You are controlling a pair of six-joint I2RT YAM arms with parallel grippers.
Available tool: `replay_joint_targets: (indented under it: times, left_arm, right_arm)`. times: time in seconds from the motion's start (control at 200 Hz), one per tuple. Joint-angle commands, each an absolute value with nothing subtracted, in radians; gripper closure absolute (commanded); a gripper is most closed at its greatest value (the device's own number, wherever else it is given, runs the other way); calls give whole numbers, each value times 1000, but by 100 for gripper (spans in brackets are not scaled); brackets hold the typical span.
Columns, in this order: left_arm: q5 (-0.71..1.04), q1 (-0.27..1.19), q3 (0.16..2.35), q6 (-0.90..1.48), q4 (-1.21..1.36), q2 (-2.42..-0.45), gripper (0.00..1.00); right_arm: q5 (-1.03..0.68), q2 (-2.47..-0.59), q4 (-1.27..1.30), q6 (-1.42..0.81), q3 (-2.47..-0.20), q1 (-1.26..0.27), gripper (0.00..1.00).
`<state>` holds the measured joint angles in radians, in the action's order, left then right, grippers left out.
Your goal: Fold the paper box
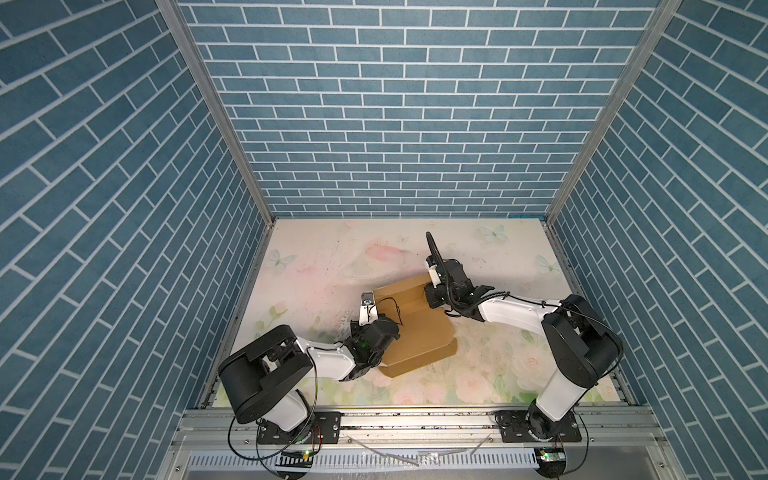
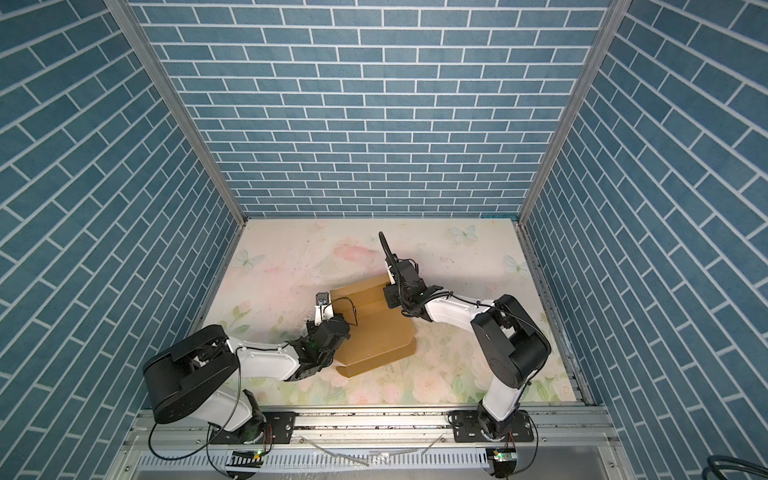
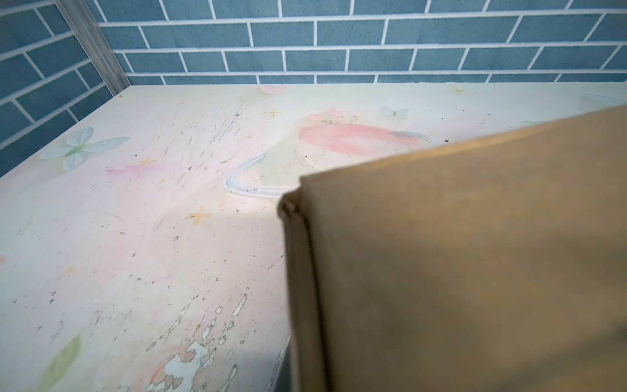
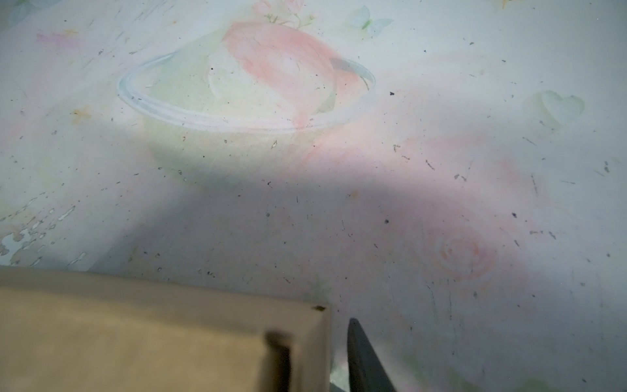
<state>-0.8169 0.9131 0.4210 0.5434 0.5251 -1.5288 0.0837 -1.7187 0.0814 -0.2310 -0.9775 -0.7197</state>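
Blue brick walls (image 1: pixel 395 104) close in on three sides, and down below lies the flowery surface (image 1: pixel 490 374), scuffed and speckled. Near its middle sits the brown box (image 1: pixel 415 336), turned a little so its far end points toward 11 o'clock. At that far end the sides stand raised. From there a broad panel runs toward 6 o'clock and finishes in a narrow flap (image 1: pixel 419 365) bent along a crease.

And both arms are at it! The left tool (image 1: pixel 384 328) sits at the box's 9 o'clock side, its fingers hidden under the wrist in both top views. Its own camera shows none of them either, just the box (image 3: pixel 458 254) looming close, one side upright, with the surface stretching away beyond. That tool is closed, but whether any cardboard is pinched in it, I cannot tell.

Over to the right tool (image 1: pixel 432 297), which reaches in from 3 o'clock to the box's far corner at about 1 o'clock. Its wrist camera has that corner of the box (image 4: pixel 135 339) up close and blurred. One dark finger (image 4: pixel 363 359) stands just outside the corner, with a thin strip of surface showing between the two. A dark smudge sits on the inner side of the cardboard, too blurred to name. Open or gripping? Partly open, and not gripping.
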Motion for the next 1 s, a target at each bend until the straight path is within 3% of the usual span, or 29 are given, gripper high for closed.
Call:
replay_joint_targets:
  times: [0.0,0.39,0.73,0.995]
  left_arm:
    - [-756,920,410,555,389,-1535,100]
    - [-749,920,433,560,368,-1533,100]
    - [-744,920,446,575,348,-1523,100]
    - [-752,920,440,574,336,-1503,100]
  right_arm:
    - [167,-1752,16,-258,-1024,-722,73]
    - [223,-1779,-58,-280,-1060,-732,78]
    - [229,-1805,-55,-323,-1063,-734,75]
    - [247,-1809,-66,-337,-1068,-734,80]
